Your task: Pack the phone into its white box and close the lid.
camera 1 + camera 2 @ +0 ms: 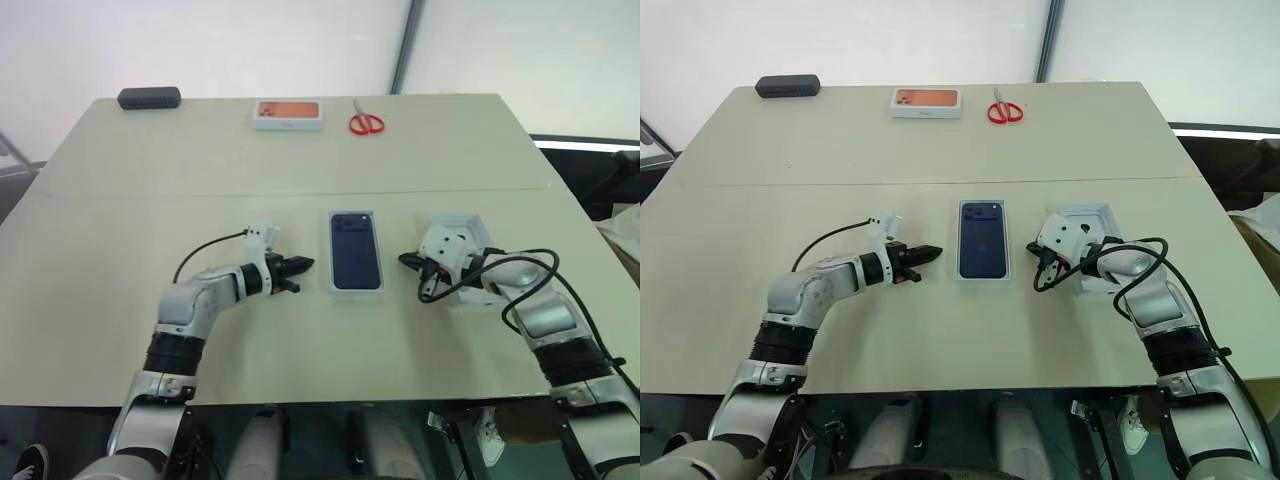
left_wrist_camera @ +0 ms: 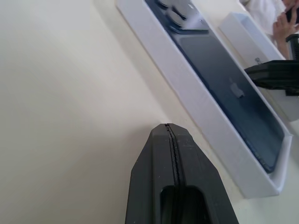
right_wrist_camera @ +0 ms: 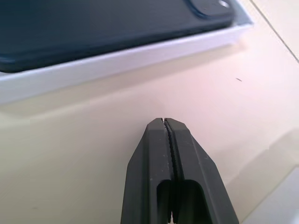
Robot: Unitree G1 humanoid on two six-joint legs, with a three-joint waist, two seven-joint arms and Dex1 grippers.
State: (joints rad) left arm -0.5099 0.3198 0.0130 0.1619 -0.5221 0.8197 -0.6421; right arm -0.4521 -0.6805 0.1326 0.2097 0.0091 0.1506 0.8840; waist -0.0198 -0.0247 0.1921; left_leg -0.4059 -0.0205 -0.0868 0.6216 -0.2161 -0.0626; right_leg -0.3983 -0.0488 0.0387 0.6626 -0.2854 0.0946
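The white box [image 1: 357, 290] sits in the middle of the bench [image 1: 100, 250], and the phone [image 1: 356, 250] lies flat inside it, dark blue back up, with its camera bump at the far end. To the left of the box, the left gripper [image 1: 304, 265] points at it with its fingers [image 2: 175, 172] pressed together, holding nothing. It does not touch the box. To the right of the box, the right gripper [image 1: 408, 261] is closed too, tip near the box wall but apart from it. Further right of the box lies the lid [image 1: 470, 228], open side up, partly hidden by the right arm. Far behind the box are a black case [image 1: 149, 98], a white box with an orange picture [image 1: 288, 114], and red scissors [image 1: 366, 122].
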